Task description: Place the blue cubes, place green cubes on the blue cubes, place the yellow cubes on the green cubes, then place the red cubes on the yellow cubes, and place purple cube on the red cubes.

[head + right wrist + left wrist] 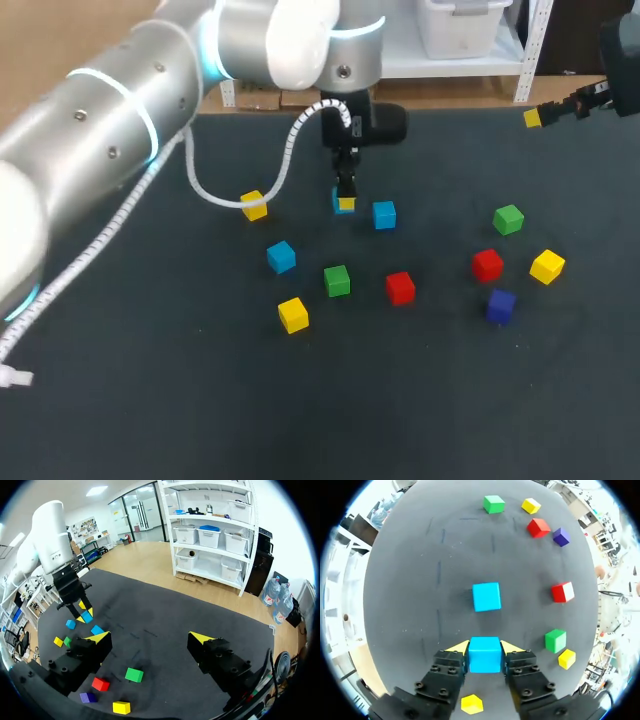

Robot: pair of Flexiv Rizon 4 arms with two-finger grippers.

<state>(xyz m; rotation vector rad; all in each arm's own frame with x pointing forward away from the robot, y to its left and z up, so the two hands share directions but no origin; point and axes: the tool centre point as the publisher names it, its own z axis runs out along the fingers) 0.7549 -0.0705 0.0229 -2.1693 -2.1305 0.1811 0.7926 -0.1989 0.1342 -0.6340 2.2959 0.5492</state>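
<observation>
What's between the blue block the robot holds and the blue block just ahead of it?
Nothing. The left wrist view shows only bare table between the held blue cube and the blue cube ahead.

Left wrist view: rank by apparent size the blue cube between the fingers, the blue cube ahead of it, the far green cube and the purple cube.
1. held blue cube
2. blue cube ahead
3. far green cube and purple cube: about alike, not ranked.
Nearness to the camera likely explains the order.
</observation>
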